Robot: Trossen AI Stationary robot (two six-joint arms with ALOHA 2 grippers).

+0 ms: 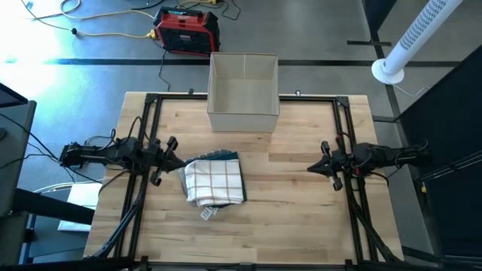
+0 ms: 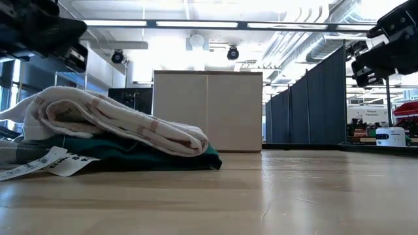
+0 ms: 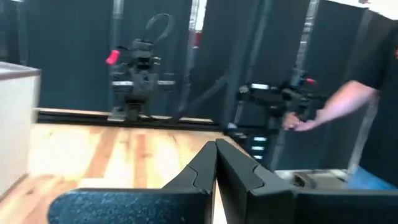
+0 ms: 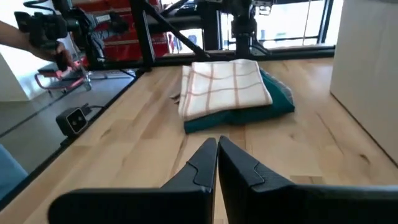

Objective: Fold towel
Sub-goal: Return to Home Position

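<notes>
The left gripper (image 1: pixel 172 156) hangs over the left side of the desk (image 1: pixel 301 218), just beside the towels, its fingers (image 3: pixel 194 176) clenched on nothing. The white checked towel (image 1: pixel 215 181) lies folded on the green towel (image 1: pixel 226 156), a little left of the desk's middle, in front of the box (image 1: pixel 242 90) at the far edge. The stack looks soft, light and floppy, and is best pinched at its thick folded edge, through both towels. The right gripper (image 1: pixel 315 166) hovers over the right side, well apart, also clenched and empty.

Upper towel (image 1: pixel 216 181) on lower towel (image 1: pixel 224 156), box (image 1: pixel 242 119) behind
</notes>
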